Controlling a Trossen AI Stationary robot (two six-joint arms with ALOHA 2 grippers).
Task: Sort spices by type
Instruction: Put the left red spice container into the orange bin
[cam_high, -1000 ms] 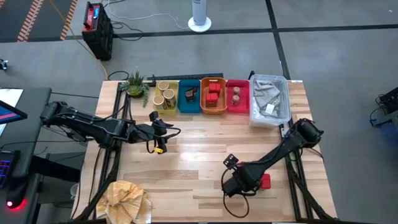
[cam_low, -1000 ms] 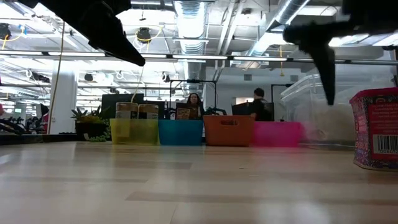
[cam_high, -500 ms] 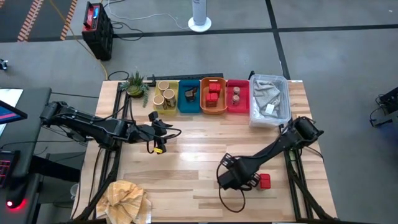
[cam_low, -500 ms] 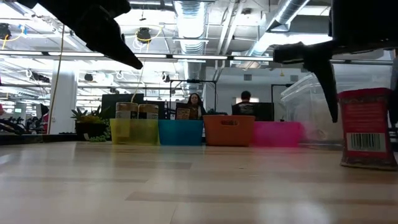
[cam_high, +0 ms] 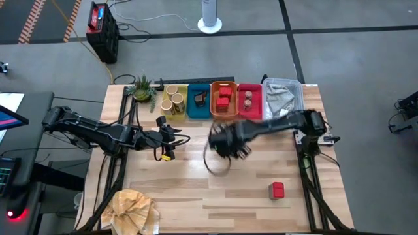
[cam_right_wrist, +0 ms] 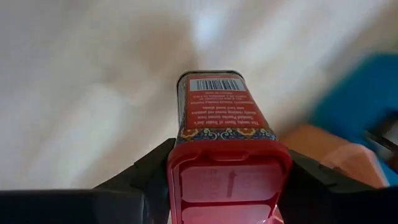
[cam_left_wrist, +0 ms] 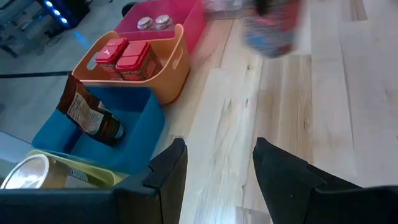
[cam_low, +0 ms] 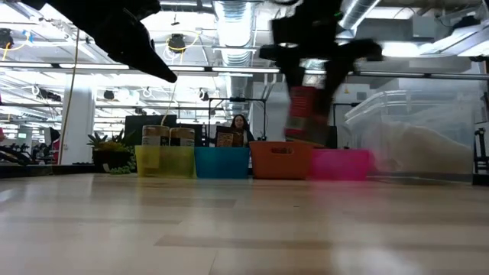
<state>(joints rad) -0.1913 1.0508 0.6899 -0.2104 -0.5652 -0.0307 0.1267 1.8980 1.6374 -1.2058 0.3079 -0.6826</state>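
My right gripper (cam_high: 225,140) is shut on a red boxy pack (cam_right_wrist: 217,106) and holds it in the air just on the near side of the orange tray (cam_high: 223,117), which contains two red packs (cam_left_wrist: 127,55). In the low view the pack (cam_low: 306,111) hangs above the trays. Another red pack (cam_high: 278,190) stands upright on the table near the front right. My left gripper (cam_left_wrist: 217,168) stands open over the table's left half, with nothing between its fingers. Pale tubs sit in the yellow tray (cam_high: 174,112), a dark-tan packet (cam_left_wrist: 87,115) in the blue tray, and small jars (cam_left_wrist: 153,22) in the pink tray. My right gripper pinches the pack at its red lid end (cam_right_wrist: 227,177), one finger (cam_right_wrist: 146,171) on each of two opposite sides. The fingers come from above and point down. The pack hangs roughly upright below them, lid up and barcode end down, lifted clear of the table.
The four trays stand in a row along the far edge, with a clear bin (cam_high: 297,117) holding grey cloth to their right and a small plant (cam_high: 142,88) to their left. A yellowish cloth (cam_high: 134,209) lies bunched at the near left corner.
My right gripper has taken a red pack from the table's near right part, lifted it clear and swung it quickly toward the far edge and leftward, up to the orange tray. The other red pack has stayed where it stood.
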